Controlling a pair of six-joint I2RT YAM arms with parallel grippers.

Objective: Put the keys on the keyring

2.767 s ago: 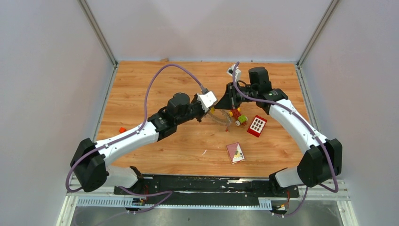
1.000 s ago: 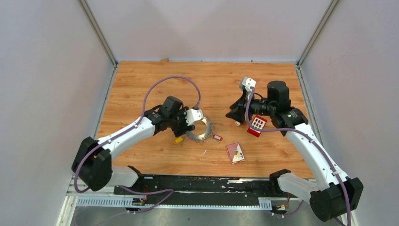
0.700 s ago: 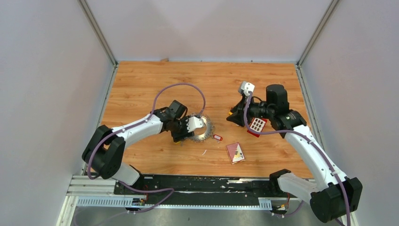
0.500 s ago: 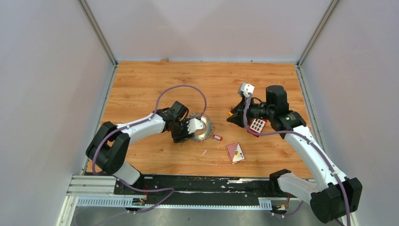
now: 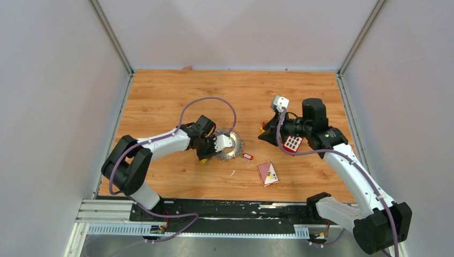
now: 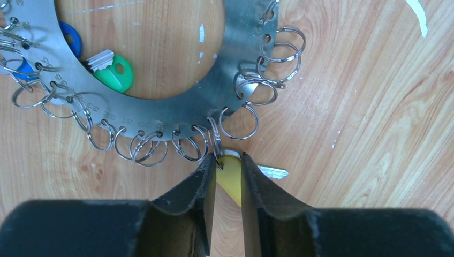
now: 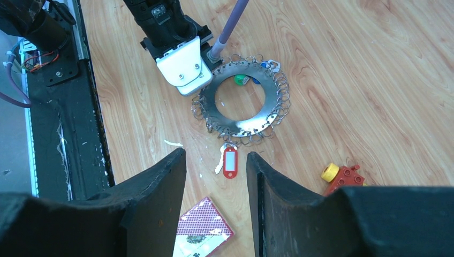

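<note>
- The left gripper (image 6: 228,161), at the keyring's (image 6: 160,115) near-left rim, is clamped on the yellow key (image 6: 230,183), whose head meets a small split ring.
- A green key (image 6: 115,67) and a blue key (image 6: 70,37) lie inside the keyring's hole.
- The red-tagged key (image 7: 230,163) lies just beside the keyring's near-right rim.
- The right gripper (image 7: 216,156) hovers right of the keyring, fingers apart and empty.

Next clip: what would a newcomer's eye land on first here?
The keyring, a flat metal disc fringed with small wire loops, lies in the middle of the wooden table and stands out most. At its rim the left gripper pinches a yellow key. A red-tagged key lies just beside the ring, and the right gripper hangs open to its right.
</note>
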